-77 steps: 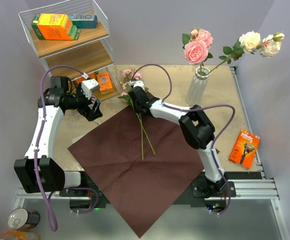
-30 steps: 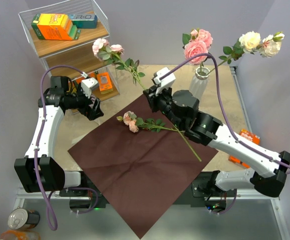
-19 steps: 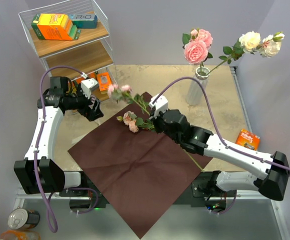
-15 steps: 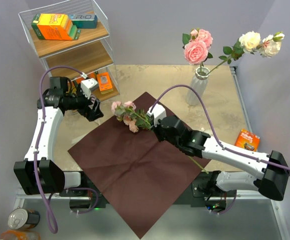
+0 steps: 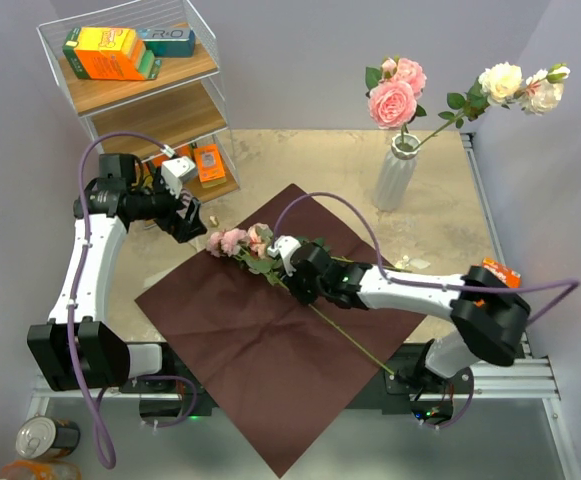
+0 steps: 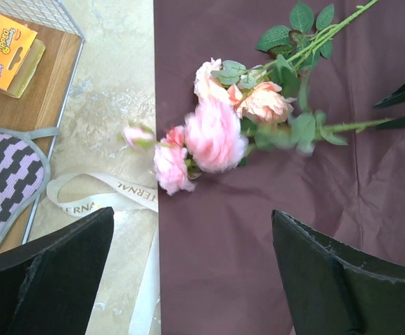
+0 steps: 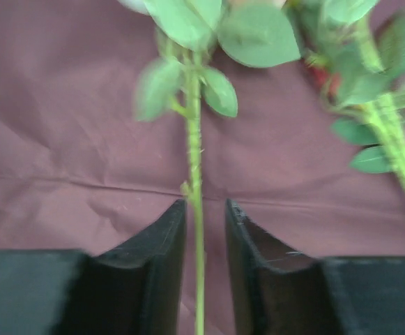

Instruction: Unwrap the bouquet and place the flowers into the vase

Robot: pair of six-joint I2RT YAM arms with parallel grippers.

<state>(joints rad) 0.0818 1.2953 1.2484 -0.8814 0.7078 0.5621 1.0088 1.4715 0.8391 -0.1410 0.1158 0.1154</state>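
- On the maroon paper (image 5: 250,360), my right tool (image 7: 205,207) stands slightly parted around a blurred stem (image 7: 194,146), its blooms (image 6: 212,136) cut off.
- My left tool (image 6: 192,216) gapes wide above the paper's edge.

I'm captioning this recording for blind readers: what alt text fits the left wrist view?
Pink and peach roses on leafy green stems lie on a dark maroon paper sheet, blooms at its left edge. The left gripper, its black fingers framing the foreground, is wide open and empty. A cream ribbon lies on the marble table beside the paper.
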